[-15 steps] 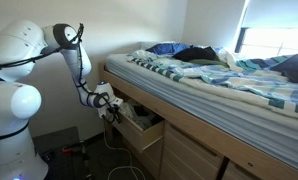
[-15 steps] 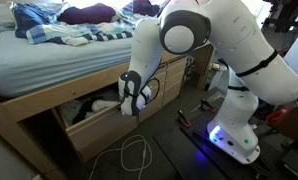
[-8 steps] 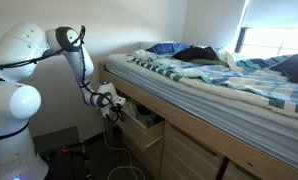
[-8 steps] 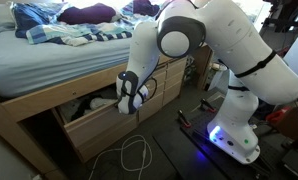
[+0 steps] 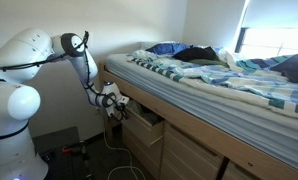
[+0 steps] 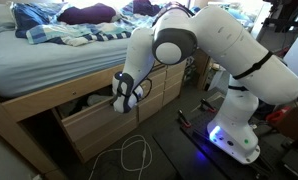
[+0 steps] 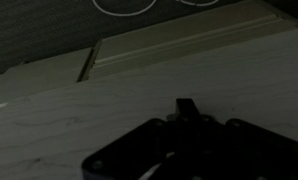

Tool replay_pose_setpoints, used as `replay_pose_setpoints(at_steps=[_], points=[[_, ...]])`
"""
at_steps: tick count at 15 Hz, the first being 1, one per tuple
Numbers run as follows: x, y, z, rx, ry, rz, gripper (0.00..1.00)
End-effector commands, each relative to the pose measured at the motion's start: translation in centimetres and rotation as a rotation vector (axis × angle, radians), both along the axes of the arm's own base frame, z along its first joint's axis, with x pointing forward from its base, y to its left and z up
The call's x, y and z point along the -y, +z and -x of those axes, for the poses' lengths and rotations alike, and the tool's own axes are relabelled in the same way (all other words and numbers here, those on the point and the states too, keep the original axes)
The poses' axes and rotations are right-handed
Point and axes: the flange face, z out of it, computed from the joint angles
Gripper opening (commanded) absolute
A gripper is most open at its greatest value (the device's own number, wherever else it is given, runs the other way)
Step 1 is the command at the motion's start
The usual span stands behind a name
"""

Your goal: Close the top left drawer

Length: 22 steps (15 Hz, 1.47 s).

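Half open, the wide pale-wood top left drawer (image 6: pixel 97 122) sits right at the fingertips of my black gripper (image 6: pixel 122 100); they are shut. Pushing this high, I could slip over the panel edge into the dark and white clothes (image 6: pixel 89 104), or jam the drawer crooked.

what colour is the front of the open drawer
Pale oak, plain with no handle; the wide shallow light-wood drawer shows best in an exterior view.
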Motion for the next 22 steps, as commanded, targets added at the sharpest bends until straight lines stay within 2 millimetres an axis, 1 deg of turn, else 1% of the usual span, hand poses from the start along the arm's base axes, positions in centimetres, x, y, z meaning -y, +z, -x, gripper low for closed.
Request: replay_pose_setpoints(at_steps=[1,7,15,18,20,21,22], points=[[-0.8,-0.7,-1.8,0.036,0.0,-0.008,0.0],[-1.8,-1.6,-3.5,0.07,0.009,-0.004,0.0],[-2.2,-1.4,-4.9,0.112,0.014,-0.004,0.0],[-2.3,-1.3,-5.1,0.117,0.016,-0.002,0.0],[-2.7,-1.4,-4.9,0.103,0.03,-0.003,0.0],[-2.0,-1.7,-4.3,0.095,0.039,0.001,0.01],[-2.1,-1.7,-4.3,0.095,0.04,0.001,0.01]])
